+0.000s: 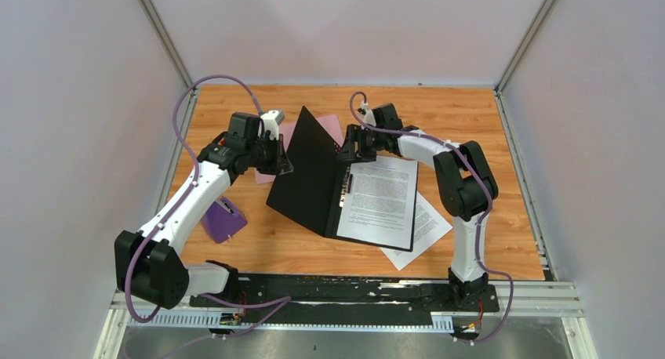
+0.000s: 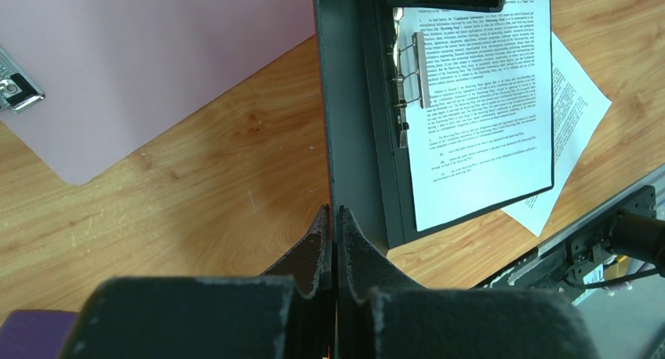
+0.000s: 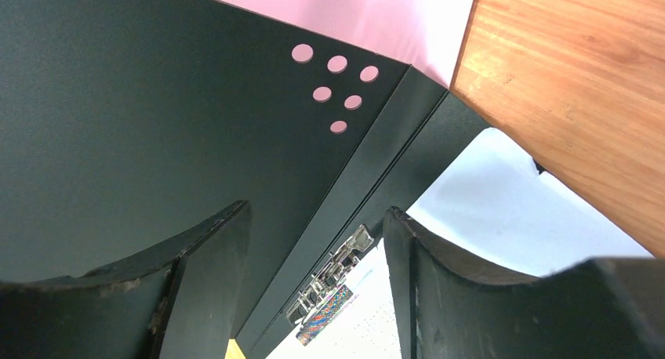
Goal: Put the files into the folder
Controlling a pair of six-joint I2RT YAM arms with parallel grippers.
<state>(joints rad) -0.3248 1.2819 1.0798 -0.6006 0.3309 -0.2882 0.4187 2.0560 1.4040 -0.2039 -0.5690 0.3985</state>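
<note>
A loose sheet (image 1: 430, 232) lies nearest, partly under the open folder (image 1: 310, 175). The second sheet (image 1: 380, 198) lies on its right leaf, long axis near-to-far, heading far. The left claw (image 1: 282, 164) pinches the upright cover. The right claw (image 1: 349, 150) stands spread over the far spine.

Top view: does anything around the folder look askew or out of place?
Yes: the loose sheet lies skewed on the table, partly under the open folder, while the other sheet sits squarely inside.
</note>
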